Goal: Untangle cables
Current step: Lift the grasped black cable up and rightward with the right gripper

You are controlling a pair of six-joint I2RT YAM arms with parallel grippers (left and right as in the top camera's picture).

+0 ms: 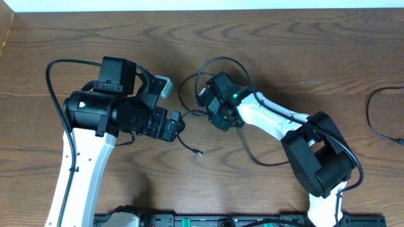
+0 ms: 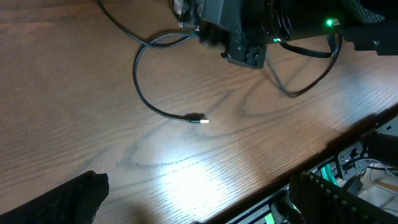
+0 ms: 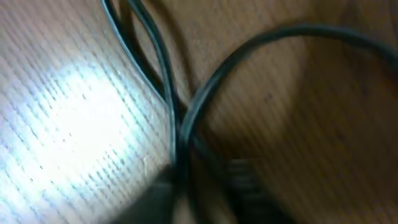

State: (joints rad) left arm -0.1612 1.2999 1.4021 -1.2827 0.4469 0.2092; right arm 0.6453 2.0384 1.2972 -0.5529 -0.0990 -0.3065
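Thin black cables (image 1: pixel 197 74) lie in loose loops at the table's middle. One strand ends in a small plug (image 1: pixel 199 152), which also shows in the left wrist view (image 2: pixel 198 119). My right gripper (image 1: pixel 213 118) is low over the loops. In the blurred right wrist view, crossing black strands (image 3: pixel 180 118) run together between its fingers (image 3: pixel 199 199), which are still closing on them. My left gripper (image 1: pixel 174 125) is just left of the loops; its fingers (image 2: pixel 199 205) are wide open and empty above the bare wood. No white cord shows.
Another black cable (image 1: pixel 377 116) lies at the far right edge. A black strand (image 1: pixel 255 157) curves toward the front beside the right arm. The table's front edge (image 2: pixel 323 146) and a rail with electronics are well in front of my left gripper.
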